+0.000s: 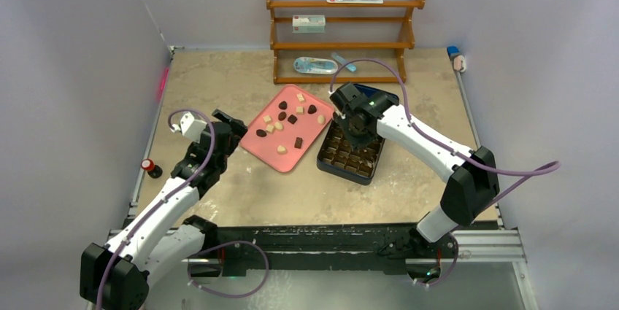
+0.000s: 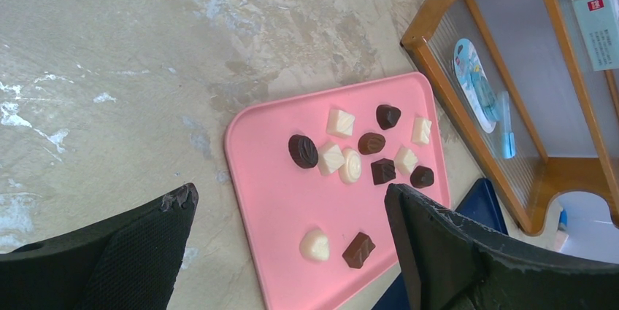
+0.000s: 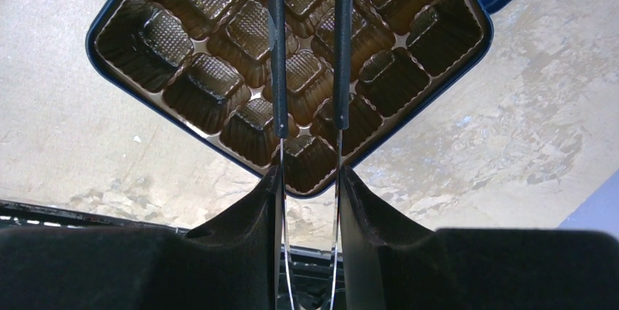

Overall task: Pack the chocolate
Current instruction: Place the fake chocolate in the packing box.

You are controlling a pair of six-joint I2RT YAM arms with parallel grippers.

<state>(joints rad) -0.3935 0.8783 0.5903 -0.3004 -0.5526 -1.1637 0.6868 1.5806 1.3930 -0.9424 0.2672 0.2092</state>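
Observation:
Several chocolate pieces (image 1: 282,116) (image 2: 350,165), dark brown and cream-white, lie on the pink tray (image 1: 270,151) (image 2: 277,215). My left gripper (image 1: 228,126) (image 2: 290,195) hovers open at the tray's left edge, nothing between its fingers. The dark blue box (image 1: 350,157) (image 3: 117,4) with its brown gridded insert sits right of the tray, and the cells I see are empty. My right gripper (image 1: 358,129) (image 3: 309,171) hangs over the box, shut on metal tweezers (image 3: 278,62). The tweezers' tips run out of the right wrist view, so whether they hold a piece is hidden.
A wooden rack (image 1: 343,33) (image 2: 467,98) with packaged items stands at the back. The box's blue lid (image 1: 379,95) lies behind the box. A small red-capped bottle (image 1: 151,167) stands at the left edge, a pink pen (image 1: 162,82) further back.

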